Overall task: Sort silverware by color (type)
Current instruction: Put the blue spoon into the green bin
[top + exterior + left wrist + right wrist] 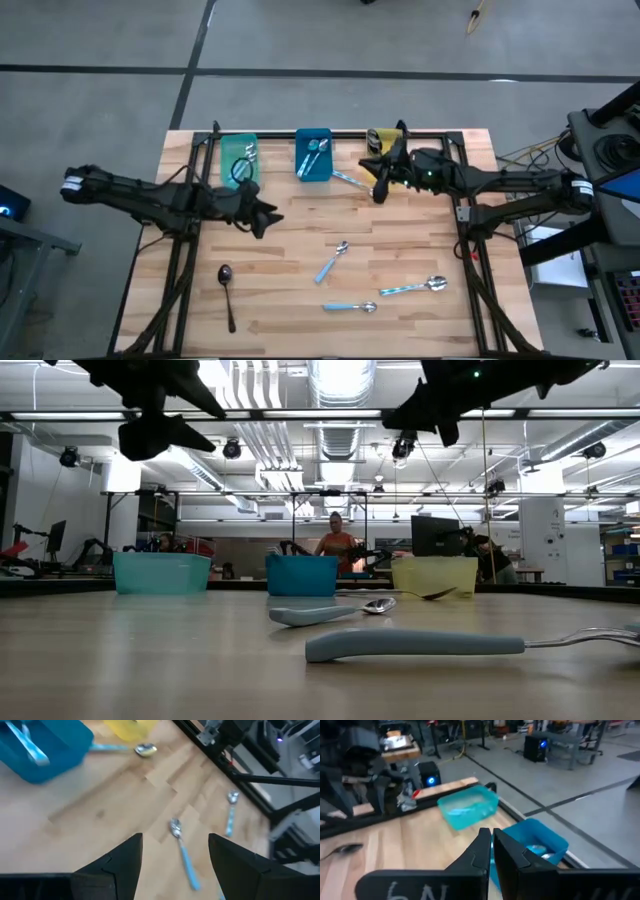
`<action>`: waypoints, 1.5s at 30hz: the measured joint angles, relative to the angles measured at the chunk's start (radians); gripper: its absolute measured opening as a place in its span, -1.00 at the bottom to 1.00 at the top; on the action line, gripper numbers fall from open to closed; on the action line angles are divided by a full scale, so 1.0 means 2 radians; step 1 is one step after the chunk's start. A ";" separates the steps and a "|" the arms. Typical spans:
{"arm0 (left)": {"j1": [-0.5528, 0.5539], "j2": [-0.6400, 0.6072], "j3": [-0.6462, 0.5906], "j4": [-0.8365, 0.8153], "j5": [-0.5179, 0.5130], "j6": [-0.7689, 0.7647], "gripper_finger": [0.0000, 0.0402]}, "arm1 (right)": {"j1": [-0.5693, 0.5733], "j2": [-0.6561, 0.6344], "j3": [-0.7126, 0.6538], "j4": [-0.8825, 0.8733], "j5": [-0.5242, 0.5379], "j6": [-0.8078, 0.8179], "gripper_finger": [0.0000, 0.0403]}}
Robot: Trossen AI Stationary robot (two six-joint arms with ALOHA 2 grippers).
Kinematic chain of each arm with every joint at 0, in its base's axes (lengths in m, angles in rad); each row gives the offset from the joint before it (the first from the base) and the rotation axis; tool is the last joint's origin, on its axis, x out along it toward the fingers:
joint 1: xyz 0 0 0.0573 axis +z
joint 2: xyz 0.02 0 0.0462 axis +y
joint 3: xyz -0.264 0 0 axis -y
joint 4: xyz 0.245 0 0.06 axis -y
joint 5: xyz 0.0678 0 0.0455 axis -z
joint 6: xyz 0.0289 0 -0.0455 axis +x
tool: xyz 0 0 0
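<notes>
Right gripper (491, 851) fingers closed; teal bin (468, 807), blue bin (536, 841) beyond.

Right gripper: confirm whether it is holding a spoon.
No. In the right wrist view the right gripper has its fingers pressed together with nothing between them, with the blue bin beyond.

My wooden table (300, 230) carried three bins at its far edge: teal (239, 160), blue (313, 154), yellow (380, 138). Blue-handled spoons (333, 261) lay scattered nearer (one beside the blue bin), plus a dark spoon (227, 290).
</notes>
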 joint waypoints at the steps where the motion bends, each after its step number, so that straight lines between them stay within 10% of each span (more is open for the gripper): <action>1: -0.009 0.000 0.000 0.000 0.000 -0.015 0.03 | 0.003 0.000 -0.004 -0.001 -0.001 0.000 -0.95; 20: -0.211 0.105 0.017 -0.068 0.043 -0.374 0.03 | 0.007 0.007 -0.013 -0.005 -0.001 0.002 -0.95; 45: -0.191 0.435 0.277 -0.068 -0.167 0.125 0.03 | 0.105 0.008 -0.013 -0.043 -0.019 0.046 -0.95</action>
